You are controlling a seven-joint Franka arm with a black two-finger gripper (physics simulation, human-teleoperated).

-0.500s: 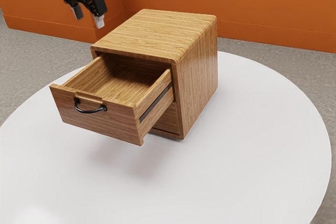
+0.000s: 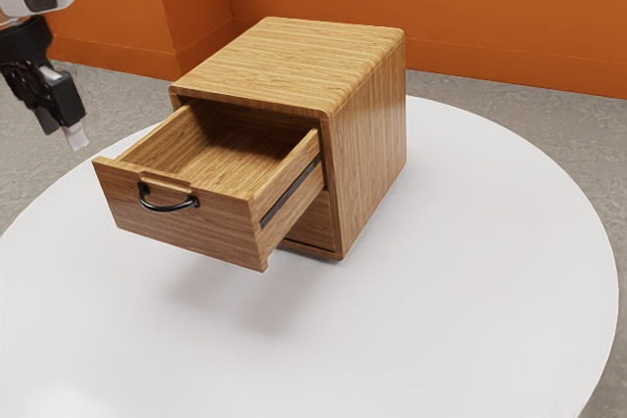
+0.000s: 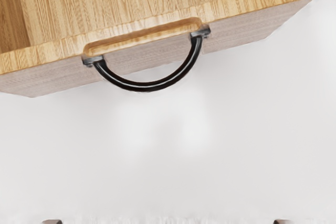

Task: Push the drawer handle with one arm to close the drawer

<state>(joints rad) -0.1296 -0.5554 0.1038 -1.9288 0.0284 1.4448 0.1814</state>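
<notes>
The exterior view adds the boxy wooden cabinet and black two-finger end effector, seemingly spread, near the open wooden drawer; the wrist view overlooks its curved black handle.

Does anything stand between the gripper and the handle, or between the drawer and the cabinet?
Nothing visible stands between the gripper and the handle, nor between the drawer and the cabinet it slides into.

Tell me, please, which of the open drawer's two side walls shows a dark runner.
The side wall at the exterior view's right: a dark runner lines its outer face, whereas the opposite wall shows its inner face.
</notes>
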